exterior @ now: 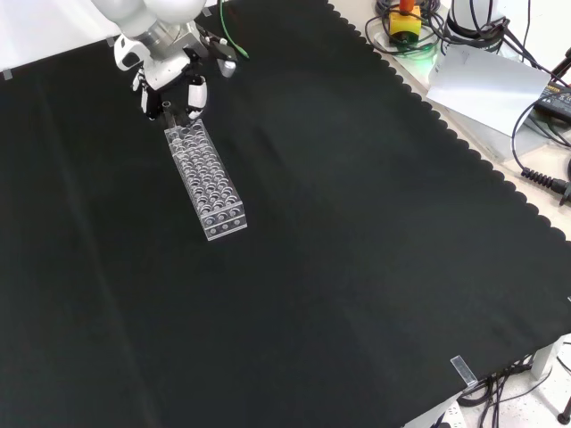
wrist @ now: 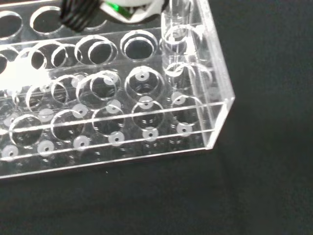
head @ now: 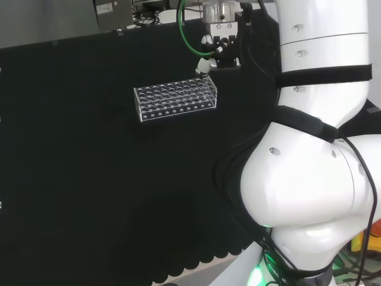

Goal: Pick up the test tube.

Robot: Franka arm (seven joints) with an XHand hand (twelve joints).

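In the head view, going left to right, the black cloth [head: 71, 179] lies bare until the clear rack [head: 175, 100], a perforated block standing on the bench with its long side facing the camera. At the rack's right end the hand [head: 217, 50] hangs from above, fingers pointing down at the end holes; farther right stand the arm's white links [head: 315, 149].

From the front, the hand [exterior: 169, 76] sits at the far end of the rack [exterior: 207, 183], fingertips just over the last rows. That placement suits a lift straight up out of a hole.

The wrist view shows the test tube [wrist: 177, 29] upright in a hole of the end row beside the rack's corner [wrist: 215, 122]. A dark ribbed finger [wrist: 78, 12] shows at the edge; whether the fingers are wide, narrow or already pinching the tube, I cannot tell.

No readable writing appears on the rack or tube
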